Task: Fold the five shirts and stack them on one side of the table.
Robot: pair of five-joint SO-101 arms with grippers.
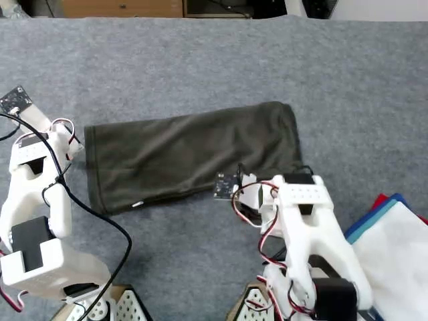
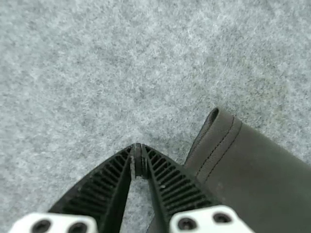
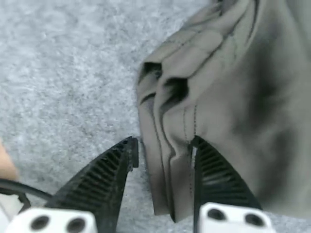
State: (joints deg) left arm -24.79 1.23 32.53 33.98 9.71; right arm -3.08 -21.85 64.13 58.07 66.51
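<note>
A dark olive shirt (image 1: pixel 190 154), folded into a long band, lies across the middle of the grey table. My left gripper (image 2: pixel 137 162) is shut with nothing in it, on the bare felt just off the shirt's hemmed corner (image 2: pixel 228 160) at the band's left end. My right gripper (image 3: pixel 164 148) is open at the other end, its fingers (image 3: pixel 119 165) straddling the bunched, layered edge of the shirt (image 3: pixel 228 92). Cloth lies between the jaws; they are not closed on it.
A stack of folded shirts (image 1: pixel 394 244), white on top with teal, blue and red edges showing, sits at the table's near right corner. The left arm (image 1: pixel 37 194) and the right arm (image 1: pixel 304 227) stand along the near edge. Grey felt (image 1: pixel 200 60) stretches beyond the shirt.
</note>
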